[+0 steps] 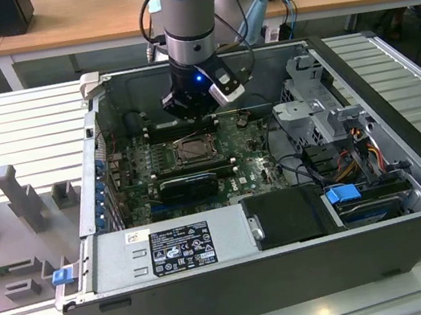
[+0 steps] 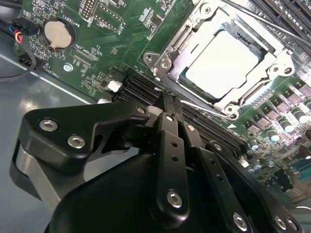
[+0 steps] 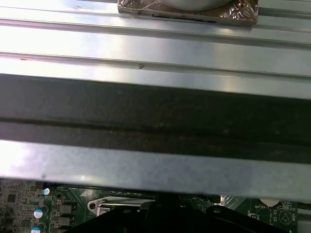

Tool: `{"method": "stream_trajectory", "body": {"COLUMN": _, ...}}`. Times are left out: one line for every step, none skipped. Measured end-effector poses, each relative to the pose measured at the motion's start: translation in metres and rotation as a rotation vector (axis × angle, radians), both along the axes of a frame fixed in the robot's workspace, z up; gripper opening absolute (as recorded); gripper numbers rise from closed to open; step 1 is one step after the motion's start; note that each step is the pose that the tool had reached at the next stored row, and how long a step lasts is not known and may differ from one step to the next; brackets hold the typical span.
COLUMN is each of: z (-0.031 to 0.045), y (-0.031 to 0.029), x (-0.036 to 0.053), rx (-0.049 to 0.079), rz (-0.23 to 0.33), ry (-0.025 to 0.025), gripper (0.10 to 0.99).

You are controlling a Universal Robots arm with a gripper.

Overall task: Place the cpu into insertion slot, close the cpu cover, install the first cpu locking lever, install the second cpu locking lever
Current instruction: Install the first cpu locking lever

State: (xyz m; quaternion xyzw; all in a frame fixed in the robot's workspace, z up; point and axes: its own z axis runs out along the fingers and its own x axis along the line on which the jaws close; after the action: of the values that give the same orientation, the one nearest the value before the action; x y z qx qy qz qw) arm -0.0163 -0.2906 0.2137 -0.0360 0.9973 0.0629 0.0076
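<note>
Inside the open pc case (image 1: 413,195), mid-motherboard (image 1: 245,168), the insertion slot (image 1: 194,150) sits between the black ribbed blocks, nearer the board's far edge than the power-supply side. Second wrist view shows the cpu (image 2: 221,63) already lying flat in the slot, pale metal top up, w/ the cpu cover (image 2: 272,60) down around it as a silvery frame; the chip shows through the cut-out. A thin lever wire runs along the frame's edge nearest the gripper, whether latched can't be told.

Gripper (image 2: 167,108) hangs just above the board beside the socket's far edge, fingers pressed together & holding nothing, tips over the dark slot row just beside the frame.

Handling, as a judgement: cpu is light, rigid, fragile underneath, so not to be dragged or pushed sideways; seated, it needs no more touching. Cover is thin sheet metal, stiff enough but bendable, best pressed on its solid rim, not across the cut-out. Lever is a springy slim wire, prob. slippery; take it near its hooked free end, where closed tips can push it down & under its catch
</note>
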Motion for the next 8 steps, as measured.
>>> {"method": "stream_trajectory", "body": {"z": -0.0007, "y": 0.0, "x": -0.0003, "rx": 0.0, "rz": 0.0, "ry": -0.0005, "gripper": 0.106}}
{"method": "stream_trajectory", "body": {"z": -0.0012, "y": 0.0, "x": -0.0007, "rx": 0.0, "rz": 0.0, "ry": -0.0009, "gripper": 0.106}}
{"method": "stream_trajectory", "body": {"z": -0.002, "y": 0.0, "x": -0.0013, "rx": 0.0, "rz": 0.001, "ry": -0.0015, "gripper": 0.106}}
{"method": "stream_trajectory", "body": {"z": -0.0026, "y": 0.0, "x": -0.0016, "rx": 0.0, "rz": 0.001, "ry": -0.0018, "gripper": 0.106}}
{"method": "stream_trajectory", "body": {"z": -0.0037, "y": 0.0, "x": -0.0016, "rx": 0.0, "rz": 0.001, "ry": -0.0021, "gripper": 0.106}}
{"method": "stream_trajectory", "body": {"z": -0.0048, "y": 0.0, "x": -0.0016, "rx": 0.0, "rz": 0.001, "ry": -0.0022, "gripper": 0.106}}
{"method": "stream_trajectory", "body": {"z": -0.0056, "y": 0.0, "x": -0.0016, "rx": 0.0, "rz": 0.001, "ry": -0.0022, "gripper": 0.106}}
{"method": "stream_trajectory", "body": {"z": -0.0065, "y": 0.0, "x": -0.0017, "rx": -0.001, "rz": 0.001, "ry": -0.0022, "gripper": 0.106}}
